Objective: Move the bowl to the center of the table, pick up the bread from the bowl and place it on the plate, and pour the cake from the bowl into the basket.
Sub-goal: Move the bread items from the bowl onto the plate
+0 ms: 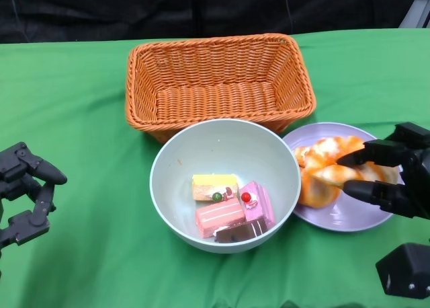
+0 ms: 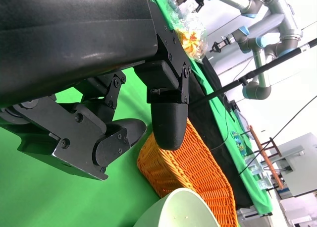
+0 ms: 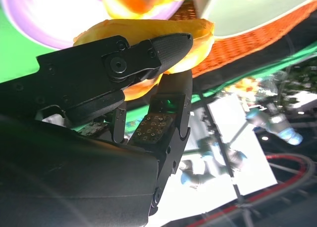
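Left hand (image 1: 27, 194) first: I find it resting over the green desk (image 1: 87, 267) at the near left, fingers nearly closed and holding nothing, well clear of everything else. The left wrist view confirms empty fingers (image 2: 168, 123) and adds the basket's woven flank and a sliver of bowl rim, neither of which tells me more than the head view.

Centre: the pale bowl (image 1: 201, 143) stands mid-desk, just in front of the orange basket (image 1: 218, 79), its rim close to the basket wall. Inside lie four cake pieces (image 1: 228, 210). I judge these light and soft, likely to tumble freely when tipped. The bowl looks stiff and smooth, perhaps slippery; I would take it at the rim on the side away from the basket.

Right: the purple plate (image 1: 342, 217) sits touching or just beside the bowl. The bread (image 1: 322, 177), glazed orange, lies over the plate, and my right hand (image 1: 386, 180) has its fingers round it. The right wrist view shows what the head view cannot: fingers (image 3: 163, 48) pressed against the bread's underside, so it is held. Whether the bread already bears on the plate I cannot tell; the wrist picture is glare-washed there. It appears soft, so a gentle release suits.
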